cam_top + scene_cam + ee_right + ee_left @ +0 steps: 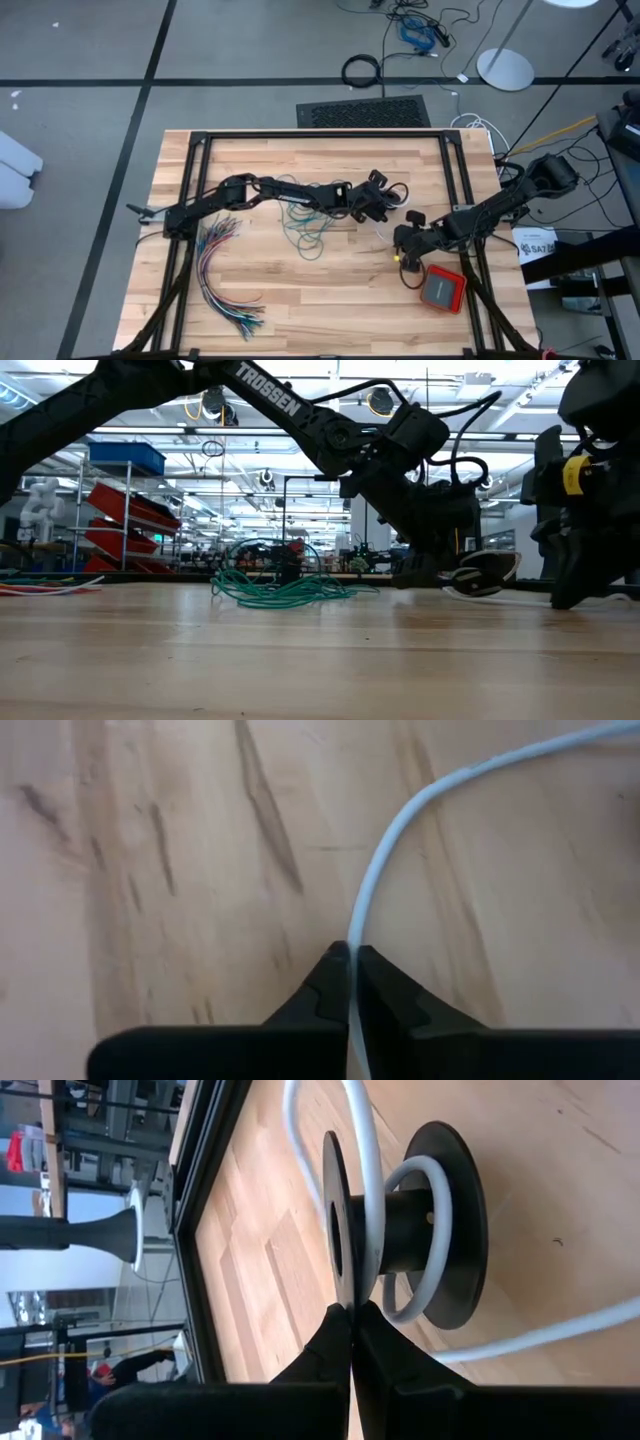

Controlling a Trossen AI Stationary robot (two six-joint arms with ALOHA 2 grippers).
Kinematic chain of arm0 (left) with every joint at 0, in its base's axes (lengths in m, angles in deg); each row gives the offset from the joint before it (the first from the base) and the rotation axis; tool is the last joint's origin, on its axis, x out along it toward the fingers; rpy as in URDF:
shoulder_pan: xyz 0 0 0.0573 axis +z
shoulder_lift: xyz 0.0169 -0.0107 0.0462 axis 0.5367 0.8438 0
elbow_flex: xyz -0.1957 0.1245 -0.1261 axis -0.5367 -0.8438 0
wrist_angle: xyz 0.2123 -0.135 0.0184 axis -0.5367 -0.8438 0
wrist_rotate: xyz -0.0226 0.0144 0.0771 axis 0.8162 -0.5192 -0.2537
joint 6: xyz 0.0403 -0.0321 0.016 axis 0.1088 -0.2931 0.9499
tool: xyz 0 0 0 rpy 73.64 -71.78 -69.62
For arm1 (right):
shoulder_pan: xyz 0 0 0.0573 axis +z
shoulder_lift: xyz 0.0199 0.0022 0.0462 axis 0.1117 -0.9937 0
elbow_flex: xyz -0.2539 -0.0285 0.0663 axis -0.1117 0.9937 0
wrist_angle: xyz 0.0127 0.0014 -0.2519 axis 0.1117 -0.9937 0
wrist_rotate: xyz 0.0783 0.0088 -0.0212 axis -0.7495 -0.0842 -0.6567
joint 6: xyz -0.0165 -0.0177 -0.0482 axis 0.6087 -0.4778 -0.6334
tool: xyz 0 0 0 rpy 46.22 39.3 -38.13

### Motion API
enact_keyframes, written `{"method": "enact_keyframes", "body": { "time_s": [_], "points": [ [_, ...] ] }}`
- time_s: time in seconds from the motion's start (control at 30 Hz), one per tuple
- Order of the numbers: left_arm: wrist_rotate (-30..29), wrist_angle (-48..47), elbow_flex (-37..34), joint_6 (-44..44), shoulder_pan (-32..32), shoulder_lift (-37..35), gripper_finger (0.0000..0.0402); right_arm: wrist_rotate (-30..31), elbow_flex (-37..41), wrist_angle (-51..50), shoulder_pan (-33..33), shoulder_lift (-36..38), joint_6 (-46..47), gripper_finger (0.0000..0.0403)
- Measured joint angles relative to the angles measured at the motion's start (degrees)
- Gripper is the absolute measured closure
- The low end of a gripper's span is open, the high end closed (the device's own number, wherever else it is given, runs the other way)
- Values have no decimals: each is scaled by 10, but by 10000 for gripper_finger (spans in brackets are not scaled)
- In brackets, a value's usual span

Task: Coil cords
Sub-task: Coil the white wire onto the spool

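Note:
A loose heap of teal-green cord (305, 225) lies mid-table, also seen in the low view (280, 588). To its right, my left gripper (352, 1315) is shut on a black spool (420, 1220) with two round flanges. A white cord (372, 1190) is wound loosely about the spool's hub. My right gripper (352, 960) is farther right and nearer the front (403, 258), shut on that white cord (400, 820). The cord's black length is not plain in any view. My left gripper pinches the rim of the spool's nearer flange (338, 1285) between its two fingertips, coming slanting down from the table's left. Whether the spool rests on the wood I cannot tell. My right gripper pinches the white cord (356, 935) between its fingertips, pointing steeply down. The cord runs straight out from the fingers, then curves away over the wood.
A fanned bundle of many-coloured wires (222, 275) lies at the front left. A red and grey device (443, 288) sits at the front right, close beside my right gripper. Black frame rails (320, 135) run along the table's far edge and sides.

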Motion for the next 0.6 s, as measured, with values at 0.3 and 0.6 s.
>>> {"method": "enact_keyframes", "body": {
  "time_s": [0.3,0.6],
  "points": [
    [-31,-16,0,0,0,0,402,87,-82,1,47,10,-66,402],
    [-38,-20,0,-1,1,0,402,170,-176,-225,101,11,39,403]
  ]
}}
